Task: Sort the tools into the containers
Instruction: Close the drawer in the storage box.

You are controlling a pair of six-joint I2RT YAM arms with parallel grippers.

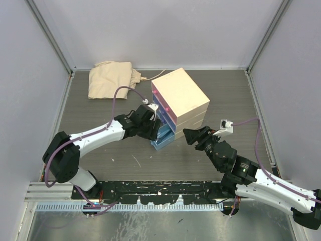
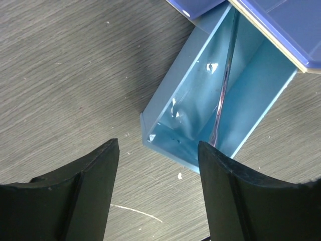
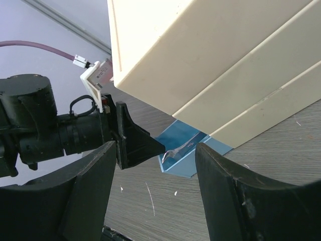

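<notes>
The cream chest (image 1: pixel 180 95) stands with its light-blue drawer (image 2: pixel 261 85) (the lowest one) pulled out in front. At this front of the chest hangs the left gripper (image 2: pixel 158 155), jaws apart and empty. Beside the chest's side wall is the right gripper (image 3: pixel 153 155), jaws also apart, holding nothing, and a silver spanner (image 2: pixel 223 90) lies slantwise inside the chest's open drawer.

Grey wood-grain table (image 1: pixel 225 100), seen from above, enclosed by plain white walls (image 1: pixel 160 30) with slanting metal corner posts (image 1: pixel 50 34). A crumpled beige cloth (image 1: pixel 111 78) lies in the far left corner, near the back wall. A thin white scratch (image 1: pixel 136 160) marks the tabletop towards its near edge, where a black mounting plate (image 1: pixel 165 193) and a perforated metal strip (image 1: pixel 125 206) run crosswise.
</notes>
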